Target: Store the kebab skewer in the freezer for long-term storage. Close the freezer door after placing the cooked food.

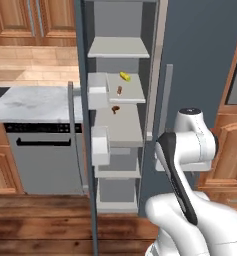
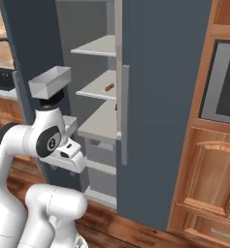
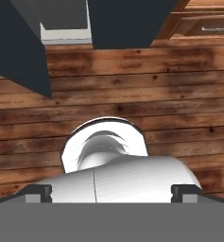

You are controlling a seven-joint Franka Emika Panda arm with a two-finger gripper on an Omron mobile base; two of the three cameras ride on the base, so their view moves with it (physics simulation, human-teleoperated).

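The freezer [image 1: 117, 125] stands open, showing its pale grey shelves. The kebab skewer [image 1: 125, 76], small and brown, lies on an upper shelf. A small yellow food item and a brown one sit on the same shelf and the one under. The freezer door [image 1: 87, 150] is swung out toward me, seen edge-on, with grey bins [image 2: 49, 80] on its inside. My gripper [image 3: 112, 193] hangs low in front of the fridge and points down at the wooden floor. Its fingertips [image 3: 38, 193] stand wide apart, open and with nothing between them, well below and clear of the skewer.
The fridge's right door [image 1: 200, 60] is shut, its bar handle [image 1: 166, 100] beside my arm. A dishwasher [image 1: 40, 160] and a marble counter [image 1: 35, 102] lie left of the open door. A wall oven [image 2: 223, 82] and wooden cabinets [image 2: 208, 174] stand to the right.
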